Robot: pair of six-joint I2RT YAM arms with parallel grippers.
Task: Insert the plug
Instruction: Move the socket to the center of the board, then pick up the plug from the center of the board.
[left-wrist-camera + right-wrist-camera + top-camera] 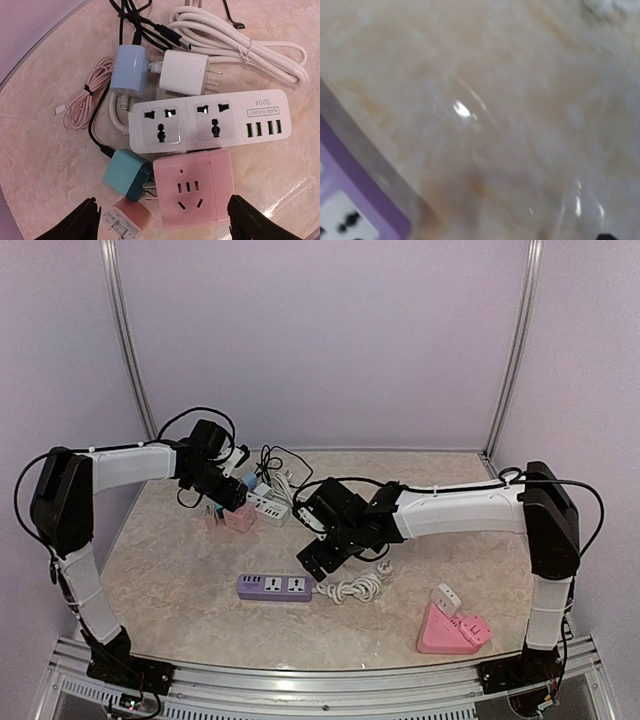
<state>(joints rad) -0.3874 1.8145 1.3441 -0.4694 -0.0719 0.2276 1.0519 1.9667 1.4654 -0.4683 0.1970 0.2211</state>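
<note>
Against one long edge of the white power strip [210, 122] sits the pink cube socket [192, 187], just beside it. The teal plug [125, 174] lies on the surface [35, 165] at the cube's left. Its prongs point into the cube's side wall, and it is not seated in any outlet. Left jaws hover above that spot, spread wide, gripping nothing. The fingertips [85, 222] sit outside plug and cube, clear of both.

Along the strip's opposite long edge are a light-blue charger [129, 70] and a white charger [184, 72], side by side among loose cables. Off its two-socket end lies a coiled pink cable [87, 95].

Well apart from the strip, toward the arm bases, is the purple power strip [274, 586], with the right arm's wrist low by its right end. Right jaws: fully open.
</note>
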